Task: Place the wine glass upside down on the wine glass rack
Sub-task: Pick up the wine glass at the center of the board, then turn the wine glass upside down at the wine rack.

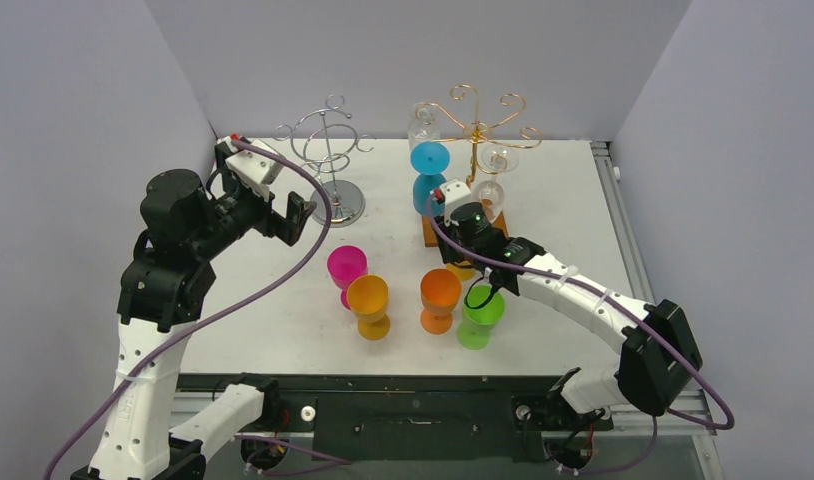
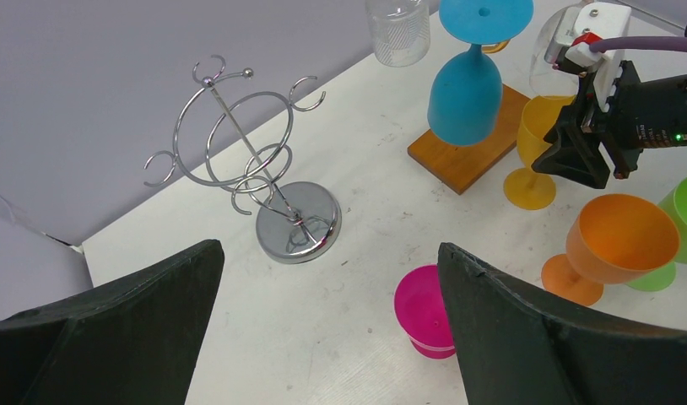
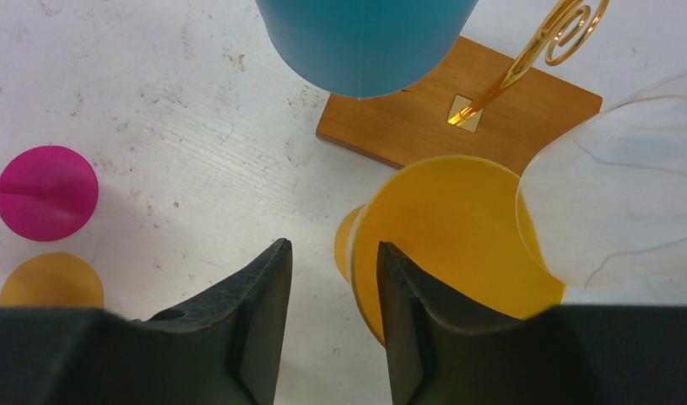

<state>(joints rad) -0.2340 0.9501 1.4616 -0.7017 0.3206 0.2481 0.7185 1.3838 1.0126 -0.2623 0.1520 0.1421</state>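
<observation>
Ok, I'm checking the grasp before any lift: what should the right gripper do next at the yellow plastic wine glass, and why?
Probably close the right gripper. Its jaws stand apart astride the rim of the upright yellow plastic wine glass, one finger outside the wall, the other over the bowl, with table showing between, so the wall looks not yet pinched.

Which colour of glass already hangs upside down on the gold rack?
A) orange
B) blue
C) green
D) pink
B: the blue glass hangs foot-up, bowl down, from the gold rack.
</observation>
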